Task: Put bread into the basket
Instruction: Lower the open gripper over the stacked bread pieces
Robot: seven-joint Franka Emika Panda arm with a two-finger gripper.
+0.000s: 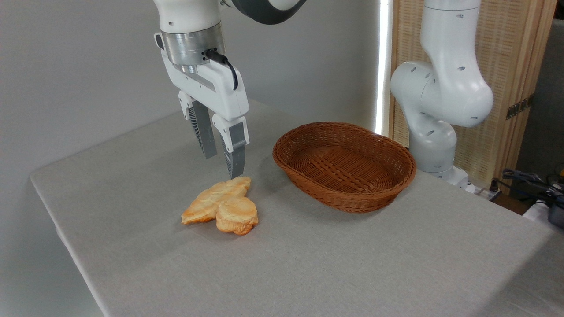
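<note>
The bread (237, 215), a small chunky golden bun with a pale top, lies on the grey table, touching the front of a longer flat braided pastry (215, 197). The oval brown wicker basket (348, 193) sits empty to the right, well apart from the bun. My gripper (223, 165) hangs open well above the braided pastry, fingers pointing down with nothing between them. It is behind and slightly left of the bun.
The grey cloth-covered table (308, 264) ends at the left and back edges. A second white robot arm base (434, 123) stands behind the basket at the right. Cables and gear (542, 189) lie off the table at the far right.
</note>
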